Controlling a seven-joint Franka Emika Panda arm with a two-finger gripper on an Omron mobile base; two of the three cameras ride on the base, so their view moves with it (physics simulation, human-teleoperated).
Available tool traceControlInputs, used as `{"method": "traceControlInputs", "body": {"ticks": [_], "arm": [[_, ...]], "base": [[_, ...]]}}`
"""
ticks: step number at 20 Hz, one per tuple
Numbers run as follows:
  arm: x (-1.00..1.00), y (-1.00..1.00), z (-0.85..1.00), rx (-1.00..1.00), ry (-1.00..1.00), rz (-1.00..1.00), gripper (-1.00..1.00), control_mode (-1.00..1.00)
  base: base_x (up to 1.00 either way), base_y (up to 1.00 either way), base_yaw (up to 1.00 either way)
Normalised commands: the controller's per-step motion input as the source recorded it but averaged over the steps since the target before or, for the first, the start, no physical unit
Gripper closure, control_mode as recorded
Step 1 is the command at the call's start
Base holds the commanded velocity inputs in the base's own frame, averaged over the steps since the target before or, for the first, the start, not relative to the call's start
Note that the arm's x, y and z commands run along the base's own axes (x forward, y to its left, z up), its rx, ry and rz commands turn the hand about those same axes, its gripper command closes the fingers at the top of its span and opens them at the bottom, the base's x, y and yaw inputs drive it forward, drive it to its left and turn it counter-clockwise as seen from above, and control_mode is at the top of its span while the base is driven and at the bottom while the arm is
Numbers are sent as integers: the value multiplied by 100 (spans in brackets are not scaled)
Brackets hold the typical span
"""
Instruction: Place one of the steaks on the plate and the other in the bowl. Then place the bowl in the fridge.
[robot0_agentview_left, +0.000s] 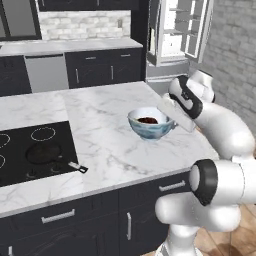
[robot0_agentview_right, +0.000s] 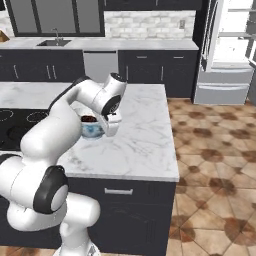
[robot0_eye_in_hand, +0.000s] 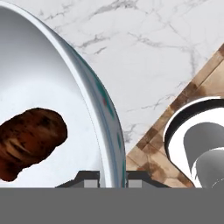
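Gripping the rim of the bowl (robot0_eye_in_hand: 94, 100) with jaws closed on its wall, one fingertip inside and one outside, in the air above the marble counter (robot0_agentview_left: 110, 145). One brown steak (robot0_eye_in_hand: 28, 142) lies inside the bowl, with the fridge (robot0_agentview_right: 227, 50) standing open well beyond the counter.

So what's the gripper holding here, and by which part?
The gripper is shut on the bowl, pinching its rim, with a steak lying inside.
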Motion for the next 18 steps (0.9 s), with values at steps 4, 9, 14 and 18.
{"method": "traceControlInputs", "body": {"ticks": [4,9,14,18], "arm": [[-96,-3,0,-1,-18,-3,100,-100],[-44,-15,0,-3,-6,-2,100,-100],[0,0,0,0,0,-1,100,-100],[0,-4,0,0,0,0,100,100]], "base": [[0,0,0],[0,0,0],[0,0,0],[0,-61,3]]}}
